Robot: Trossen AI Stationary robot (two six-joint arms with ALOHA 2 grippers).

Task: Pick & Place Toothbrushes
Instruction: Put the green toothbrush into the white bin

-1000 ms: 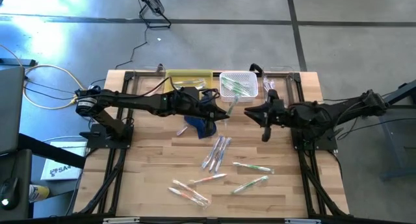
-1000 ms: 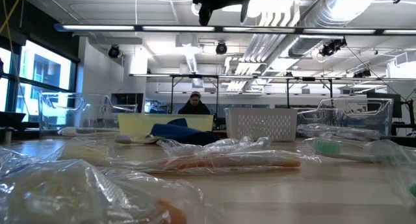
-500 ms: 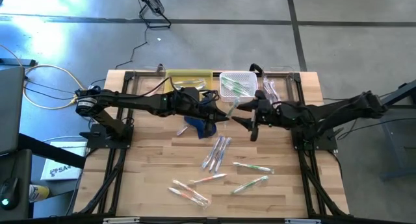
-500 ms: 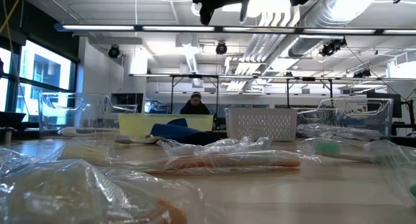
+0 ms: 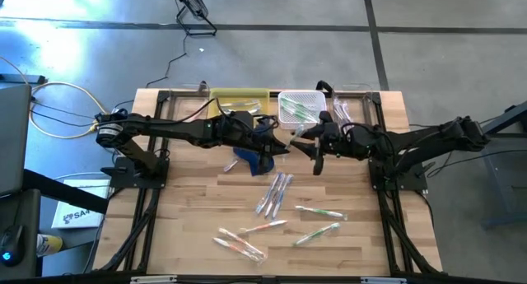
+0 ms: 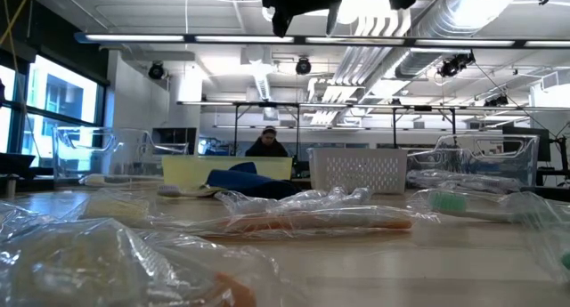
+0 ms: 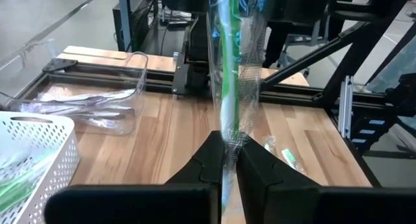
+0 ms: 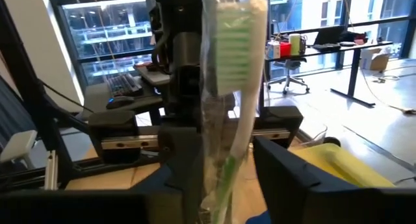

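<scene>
A green-and-white toothbrush [image 7: 227, 68] in a clear wrapper stands nearly upright above the table's middle, bristle head [image 8: 235, 52] up. My left gripper [image 7: 227, 145] is shut on it, reaching in from the table's left [image 5: 286, 144]. My right gripper [image 8: 224, 178] faces it from the right [image 5: 308, 144], open, one finger on each side of the wrapper. Whether those fingers touch it cannot be told. Several more wrapped toothbrushes [image 5: 275, 193] lie flat on the near half of the table. My left gripper pinches the wrapped toothbrush between its two fingers at the lower part of the handle [image 7: 227, 134]. The fingers come in about level from the table's left and lie across the brush. It stands nearly upright, lifted clear of the table.
A dark blue pouch [image 5: 255, 155] lies under my left gripper. At the far edge stand a white basket [image 5: 317, 96] holding green toothbrushes, a yellow tray [image 5: 239, 97] and a clear bin [image 5: 346, 113]. A person sits in the room beyond [image 6: 267, 142].
My right gripper has moved toward the table's left, up to the toothbrush that my left gripper holds still, and now has a finger on each side of it.
</scene>
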